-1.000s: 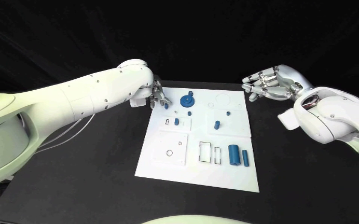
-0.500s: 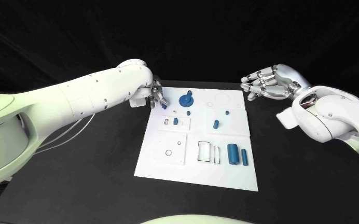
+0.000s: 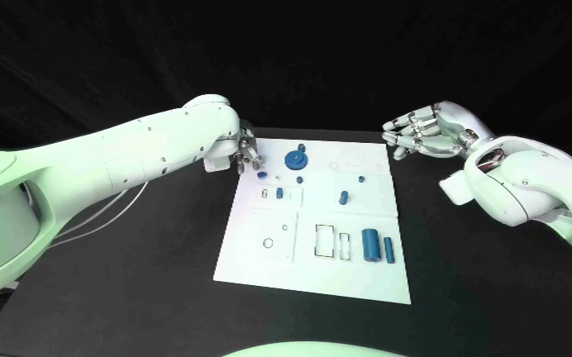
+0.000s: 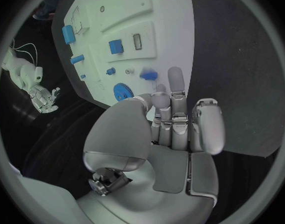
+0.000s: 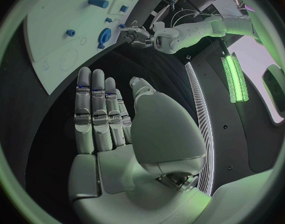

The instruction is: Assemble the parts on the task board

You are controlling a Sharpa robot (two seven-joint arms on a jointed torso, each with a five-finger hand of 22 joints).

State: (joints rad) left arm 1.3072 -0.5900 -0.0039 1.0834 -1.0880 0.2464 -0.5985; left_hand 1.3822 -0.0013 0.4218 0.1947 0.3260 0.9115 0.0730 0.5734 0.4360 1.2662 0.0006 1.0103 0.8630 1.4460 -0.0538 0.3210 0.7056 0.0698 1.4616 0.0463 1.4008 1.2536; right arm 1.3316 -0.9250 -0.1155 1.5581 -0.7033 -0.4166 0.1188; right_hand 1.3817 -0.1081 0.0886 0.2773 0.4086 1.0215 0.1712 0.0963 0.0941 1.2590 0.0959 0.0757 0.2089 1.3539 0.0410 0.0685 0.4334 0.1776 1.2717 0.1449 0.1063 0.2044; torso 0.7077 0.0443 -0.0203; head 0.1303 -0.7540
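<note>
A black worktop (image 3: 143, 258) carries one white board (image 3: 316, 278) at its middle. Two robot hands flank the board's far end: the left robot hand (image 3: 248, 155) over its far left corner, fingers pinched nearly closed at a small blue part, and the right robot hand (image 3: 426, 134) just off its far right corner, empty. On the board lie one blue gear (image 3: 297, 158), two cylinders (image 3: 372, 245) side by side, and several small blue parts (image 3: 343, 198).
</note>
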